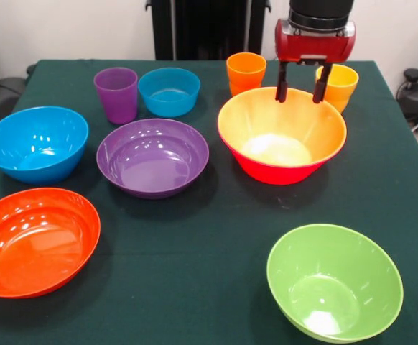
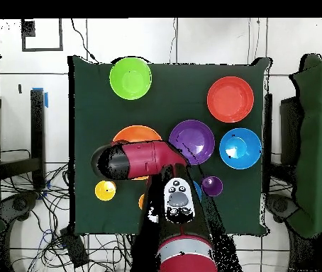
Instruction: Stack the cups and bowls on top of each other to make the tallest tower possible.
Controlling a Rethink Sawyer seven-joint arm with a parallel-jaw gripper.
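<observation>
- My tool [image 1: 302,90] hangs with its two fingers apart and empty, just over the far rim of the large orange bowl [image 1: 281,136], right of centre on the surface [image 1: 194,251].
- Nothing is stacked yet: bowls and cups all stand singly.
- That orange bowl looks light, stiff and glossy, so I judge it slippery. I would pinch its thin rim wall, one finger inside and one outside.
- The purple bowl [image 1: 152,157] sits just to its left, the green bowl [image 1: 334,280] near right, the red-orange shallow bowl [image 1: 35,241] near left, the blue bowl [image 1: 36,142] far left.
- The cups are along the far edge: purple cup [image 1: 116,94], orange cup [image 1: 245,73], yellow cup [image 1: 337,86], with the small blue bowl [image 1: 169,91] between the first two. They are tapered, so a squeeze may slide upward.
</observation>
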